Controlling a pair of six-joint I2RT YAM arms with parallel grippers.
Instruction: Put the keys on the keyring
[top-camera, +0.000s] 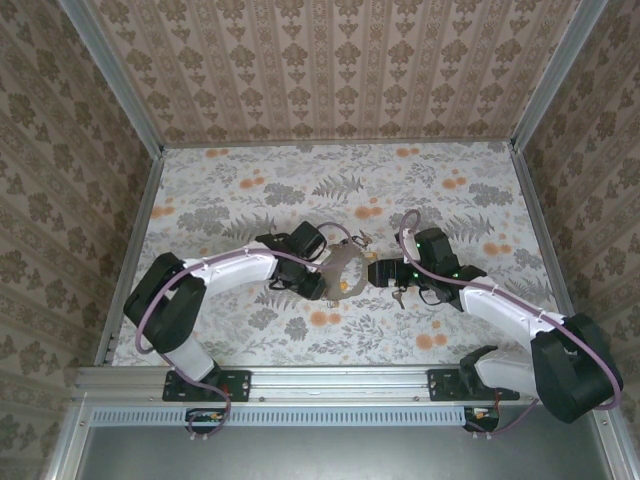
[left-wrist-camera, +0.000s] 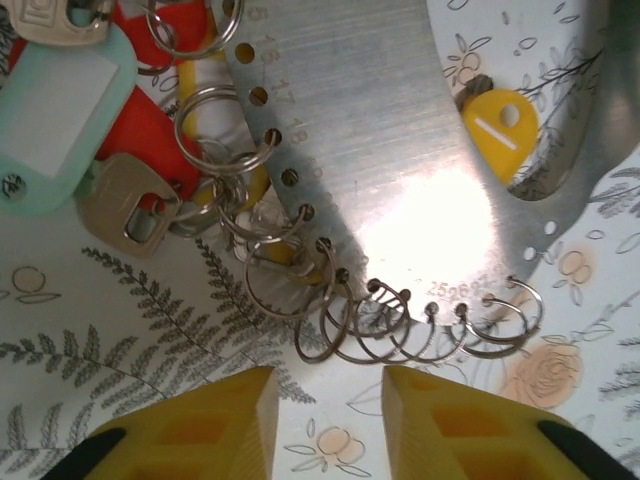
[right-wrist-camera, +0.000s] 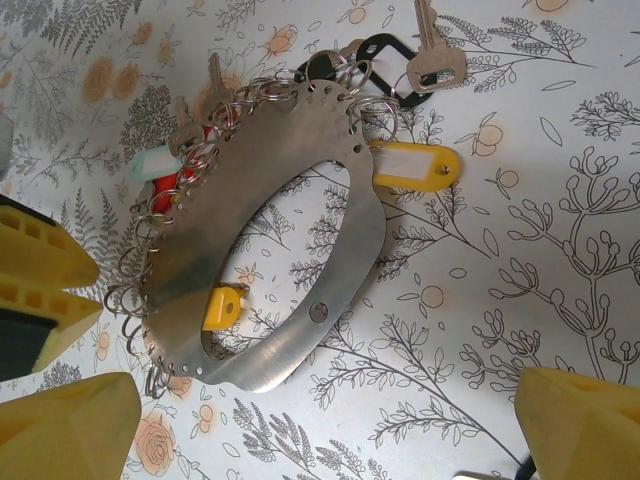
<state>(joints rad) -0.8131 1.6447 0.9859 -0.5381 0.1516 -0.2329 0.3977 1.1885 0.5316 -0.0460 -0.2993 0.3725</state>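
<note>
- Floral-print tabletop (top-camera: 250, 190) inside papered walls (top-camera: 330, 70); work sat mid-table, between the two arms.
- Wide flat brushed-steel keyring (right-wrist-camera: 262, 150) lay flat on the table, with holes punched along its rim. Small wire split rings (left-wrist-camera: 350, 325) crowded its left and far edge.
- Left gripper (left-wrist-camera: 330, 425): yellow fingers stood part-way apart with nothing between them, just beside the split-ring edge.
- Right gripper (right-wrist-camera: 320, 430): spread wide, nothing held, just right of the keyring.
- Handling, judged: keyring stiff, thin and smooth, so probably slippery. Lying flat, it offered little to get under. Best hold looked like the bare right rim, away from the split rings. Keys light and loose; likely to swing.
- Contents: split rings carried a plain silver key (left-wrist-camera: 125, 205), a mint plastic tag (left-wrist-camera: 60, 110) and a yellow plastic tag (right-wrist-camera: 415, 165).
- Yellow-headed key (left-wrist-camera: 497, 120) lay inside the keyring's opening; could not tell whether it was attached.
</note>
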